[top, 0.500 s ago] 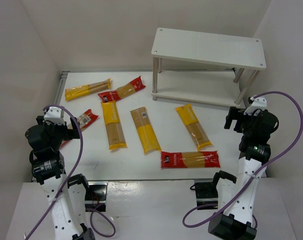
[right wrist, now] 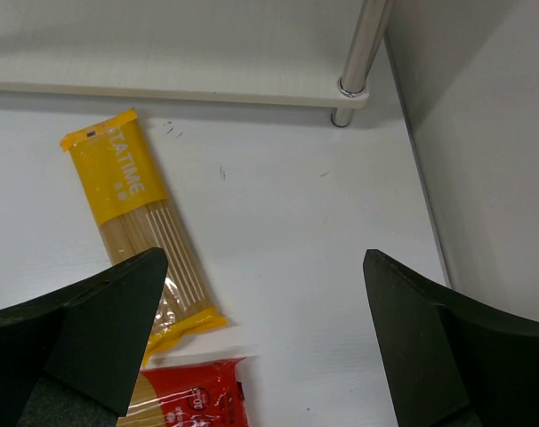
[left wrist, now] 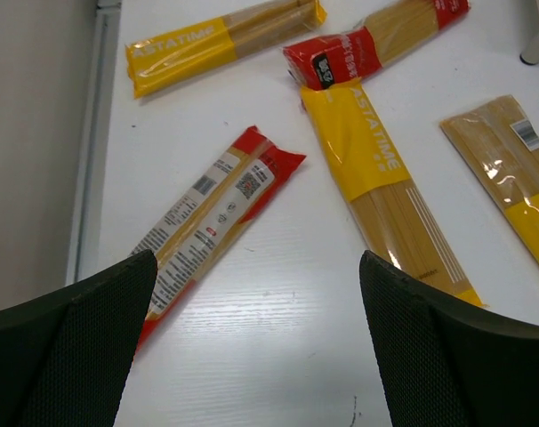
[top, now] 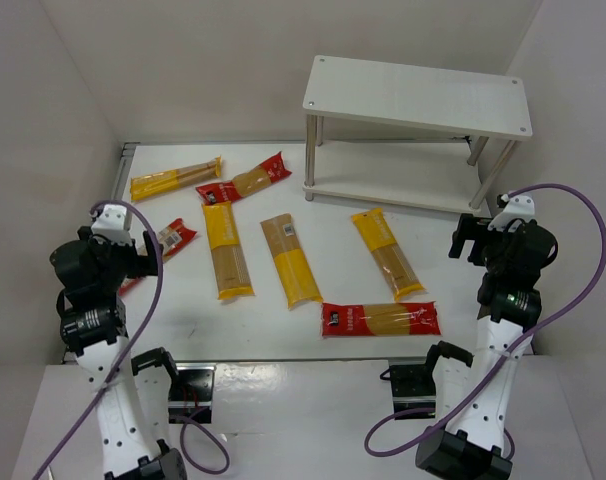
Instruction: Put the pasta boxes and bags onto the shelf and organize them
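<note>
The left gripper, lower left, is moved a little. It and the right gripper are open, empty. No packets are shelved yet.

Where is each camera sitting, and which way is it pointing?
Top: fixed above and behind the arms, looking down and forward over the table to the shelf; both arms show, left pincer and right pincer open.
Left wrist: on the left arm, looking down at the leftmost red packet; its fingers frame the bottom.
Right wrist: on the right arm, looking down at a yellow packet and a shelf leg; its fingers show below.
Shared: the top view also shows both packets and that leg.
</note>
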### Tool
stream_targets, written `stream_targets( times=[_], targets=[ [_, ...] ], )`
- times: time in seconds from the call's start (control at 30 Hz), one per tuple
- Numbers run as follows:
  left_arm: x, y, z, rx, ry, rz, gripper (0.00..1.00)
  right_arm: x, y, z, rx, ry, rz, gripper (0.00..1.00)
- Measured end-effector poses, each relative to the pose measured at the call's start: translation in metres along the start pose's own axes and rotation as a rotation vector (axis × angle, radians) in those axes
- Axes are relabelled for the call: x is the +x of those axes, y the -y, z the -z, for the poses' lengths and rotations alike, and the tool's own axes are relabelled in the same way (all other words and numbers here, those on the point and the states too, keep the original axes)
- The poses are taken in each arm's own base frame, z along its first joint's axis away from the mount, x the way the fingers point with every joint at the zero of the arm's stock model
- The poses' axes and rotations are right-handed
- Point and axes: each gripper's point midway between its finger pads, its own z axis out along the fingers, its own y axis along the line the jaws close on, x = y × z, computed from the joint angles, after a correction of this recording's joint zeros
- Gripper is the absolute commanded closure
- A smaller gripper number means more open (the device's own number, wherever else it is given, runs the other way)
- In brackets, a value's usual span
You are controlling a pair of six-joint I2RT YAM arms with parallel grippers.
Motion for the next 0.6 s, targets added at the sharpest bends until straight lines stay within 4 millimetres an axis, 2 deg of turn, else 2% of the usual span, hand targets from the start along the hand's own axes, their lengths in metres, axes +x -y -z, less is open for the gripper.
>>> stream_targets(
  times=[0.17, 0.3, 0.47, 0.6],
  targets=[
    [0.012, 0.003, -0.021, 0.087, -0.136, 0.013, 0.00, 0.000, 0.000, 0.000, 0.002, 0.001, 0.001, 0.01],
    [0.022, 0.020, -0.045, 0.206, -0.254, -0.044, 0.00, -0.001, 0.001, 0.002, 0.005, 0.006, 0.003, 0.01],
    [0.036, 0.035, -0.049, 0.278, -0.318, -0.211, 0.00, -0.003, -0.001, 0.004, 0.001, 0.018, 0.008, 0.01],
    [0.043, 0.029, -0.061, 0.283, -0.313, -0.415, 0.00, -0.004, -0.003, 0.004, -0.011, 0.022, 0.015, 0.01]
  ],
)
